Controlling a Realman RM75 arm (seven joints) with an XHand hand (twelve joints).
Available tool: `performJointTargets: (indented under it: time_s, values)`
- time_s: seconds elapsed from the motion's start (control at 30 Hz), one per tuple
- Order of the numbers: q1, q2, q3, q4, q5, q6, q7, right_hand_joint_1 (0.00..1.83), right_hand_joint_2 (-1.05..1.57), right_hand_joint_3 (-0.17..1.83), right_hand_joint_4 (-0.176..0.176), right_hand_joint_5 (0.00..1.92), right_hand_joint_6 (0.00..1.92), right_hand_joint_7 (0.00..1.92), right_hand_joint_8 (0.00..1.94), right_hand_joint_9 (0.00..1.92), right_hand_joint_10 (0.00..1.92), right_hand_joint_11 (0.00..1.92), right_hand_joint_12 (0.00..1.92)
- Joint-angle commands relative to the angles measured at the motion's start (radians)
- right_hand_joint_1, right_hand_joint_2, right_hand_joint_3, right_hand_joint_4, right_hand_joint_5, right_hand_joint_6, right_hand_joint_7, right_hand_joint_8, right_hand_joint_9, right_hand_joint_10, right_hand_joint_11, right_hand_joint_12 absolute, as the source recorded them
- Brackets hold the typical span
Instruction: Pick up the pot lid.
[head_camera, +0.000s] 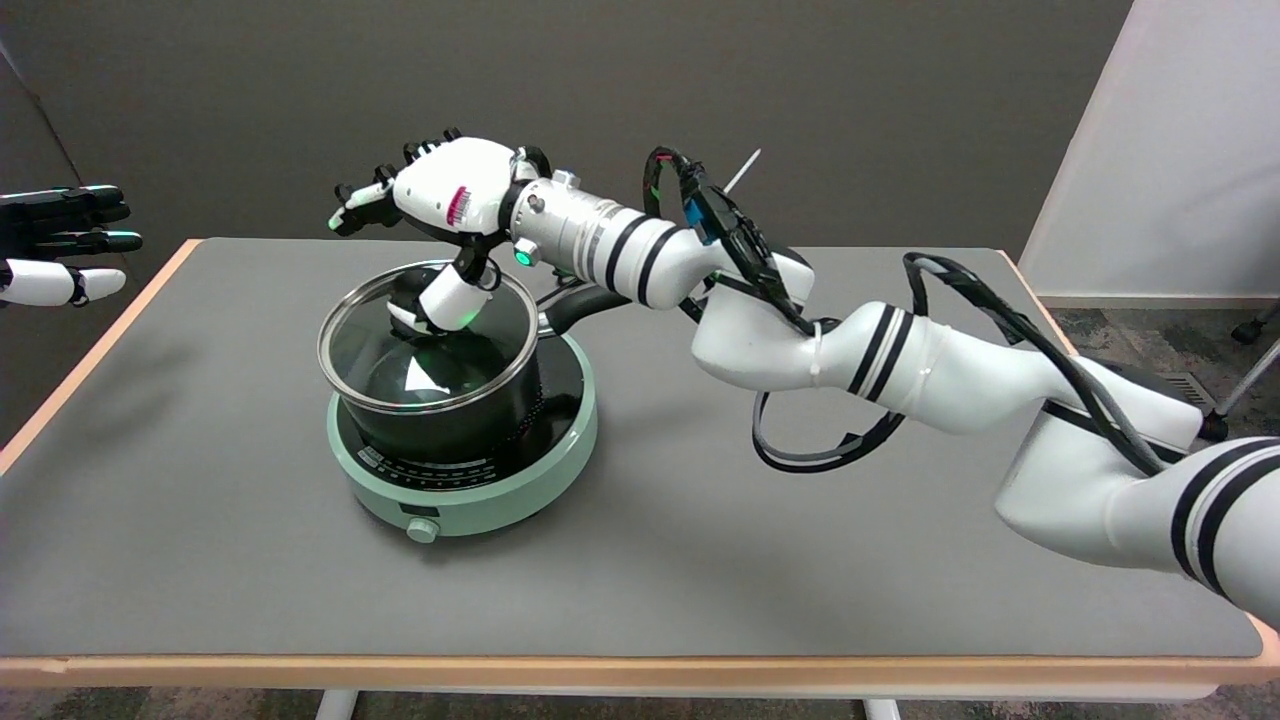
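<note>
— Pot lid (430, 370): where is it, seen from the head view?

— Seated flat on the black pot (470, 420), which stands on the pale green cooktop (470, 500) at the left middle of the grey table (700, 560). It is glass with a metal rim, and the pot's black handle (575, 305) points off to the right, towards my arm.

— And your robot hand?

— My robot hand (440, 205) is above the far side of the lid, palm down. The long fingers (365, 205) are spread and reach left, past the rim, holding nothing. My thumb (445, 300) hangs down over the centre of the lid, right where the knob should be; it hides the knob, so I cannot tell whether it touches it.

— So nothing is gripped?

— Nothing is pinched between thumb and fingers; the hand is wide apart. The lid is not lifted.

— Anything else in view?

— My left hand (60, 245) shows at the left edge, in the air, well apart from the pot.
</note>
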Motion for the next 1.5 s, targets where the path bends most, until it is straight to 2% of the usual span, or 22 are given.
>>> performJointTargets:
  time_s: [0.03, 0.3, 0.67, 0.8, 1.07, 1.13, 1.3, 1.5]
  values:
    - [-0.036, 0.092, -0.001, 0.174, 0.001, -0.111, -0.039, 0.79, 0.54, 0.98, 0.176, 0.47, 0.2, 0.65, 0.21, 0.63, 0.38, 0.38, 0.61]
    - [-0.036, 0.133, 0.001, 0.264, 0.001, -0.144, -0.042, 0.78, 0.54, 0.98, 0.176, 0.47, 0.2, 0.64, 0.21, 0.63, 0.38, 0.37, 0.61]
    - [-0.027, 0.12, 0.001, 0.235, 0.018, -0.123, -0.042, 0.77, 0.54, 0.98, 0.176, 0.48, 0.21, 0.65, 0.21, 0.64, 0.39, 0.38, 0.61]
    - [-0.017, 0.099, -0.002, 0.205, 0.068, -0.117, -0.049, 0.77, 0.54, 0.98, 0.176, 0.48, 0.21, 0.65, 0.21, 0.64, 0.39, 0.38, 0.61]
    - [-0.006, 0.063, -0.002, 0.148, 0.204, -0.12, -0.165, 0.77, 0.54, 0.98, 0.176, 0.48, 0.21, 0.65, 0.21, 0.64, 0.39, 0.38, 0.61]
    - [-0.005, 0.054, -0.002, 0.132, 0.239, -0.123, -0.193, 0.8, 0.6, 0.93, 0.176, 0.59, 0.31, 0.66, 0.23, 0.67, 0.38, 0.39, 0.58]
    - [-0.001, 0.035, -0.002, 0.106, 0.322, -0.125, -0.28, 0.84, 0.61, 0.93, 0.176, 0.6, 0.33, 0.67, 0.24, 0.67, 0.38, 0.4, 0.58]
    - [-0.003, 0.032, -0.002, 0.102, 0.348, -0.142, -0.316, 0.85, 0.61, 0.93, 0.176, 0.6, 0.33, 0.67, 0.24, 0.68, 0.38, 0.4, 0.58]
